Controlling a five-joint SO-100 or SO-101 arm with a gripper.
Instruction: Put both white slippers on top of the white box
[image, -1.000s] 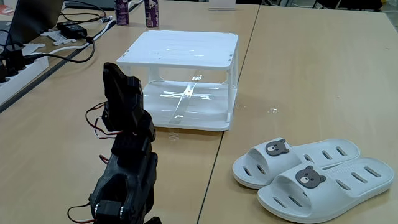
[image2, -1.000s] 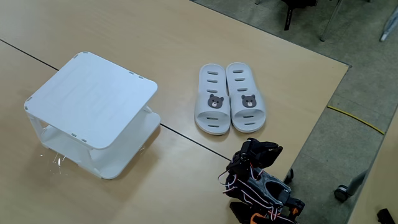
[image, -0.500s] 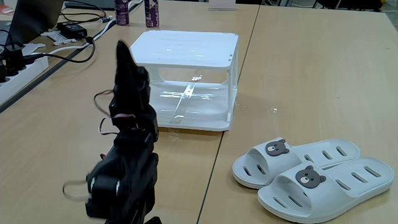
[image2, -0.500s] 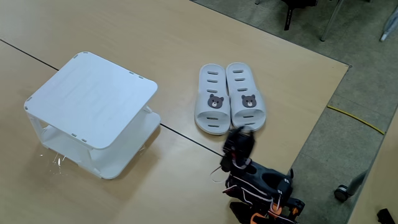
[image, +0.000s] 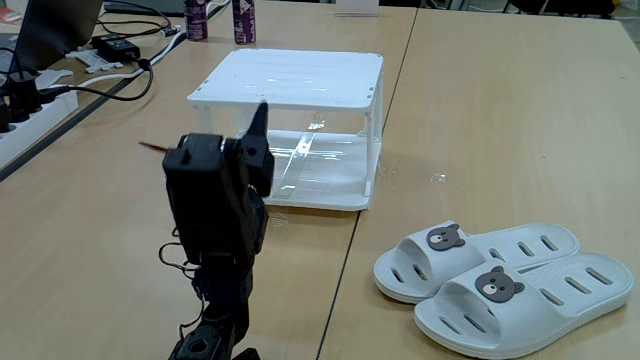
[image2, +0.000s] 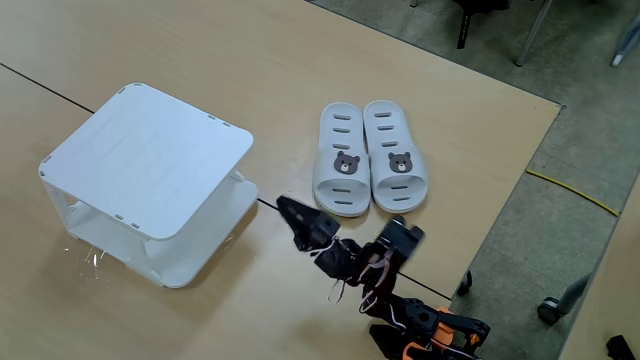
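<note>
Two white slippers lie side by side on the wooden table, each with a bear-face badge: one (image: 478, 258) (image2: 340, 160) and the other (image: 530, 302) (image2: 394, 156). The white box (image: 292, 78) (image2: 148, 158) stands apart from them, its flat top bare. My black gripper (image: 261, 112) (image2: 284, 204) hangs in the air between the box and the slippers, touching neither. Its fingers look pressed together with nothing in them. In the view from above, the tip points toward the box.
A power strip (image: 25, 120), black cables (image: 110, 85) and two dark bottles (image: 196, 18) sit at the back left of the table. The table's edge (image2: 520, 190) runs close to the slippers and the arm's base (image2: 425, 325), with floor beyond.
The arm has unfolded from its tucked rest pose. The gripper came down and swung out over the table toward the box. Slippers and box have not moved.
</note>
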